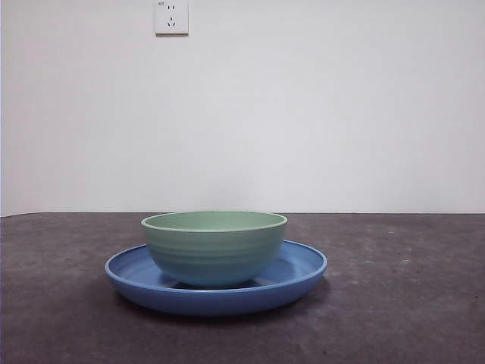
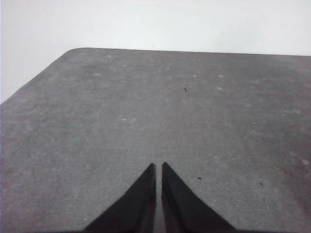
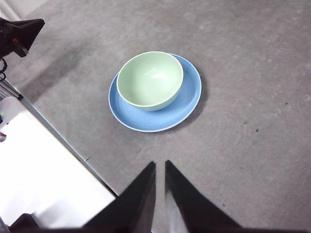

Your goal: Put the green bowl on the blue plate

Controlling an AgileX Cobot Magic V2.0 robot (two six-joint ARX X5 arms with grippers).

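Observation:
The green bowl [image 1: 214, 246] stands upright inside the blue plate [image 1: 303, 267] on the dark grey table, a little off the plate's centre. From the right wrist view the green bowl [image 3: 150, 80] and blue plate [image 3: 187, 99] lie well ahead of my right gripper [image 3: 160, 165], which is shut, empty and held high above the table. My left gripper [image 2: 158, 166] is shut with nothing in it, over bare table away from the dishes. Neither gripper shows in the front view.
A white wall with a power socket [image 1: 171, 17] stands behind the table. The table's edge [image 3: 63, 141] runs beside the plate in the right wrist view, with a white surface beyond it. A black piece of equipment [image 3: 19, 31] sits at that view's corner.

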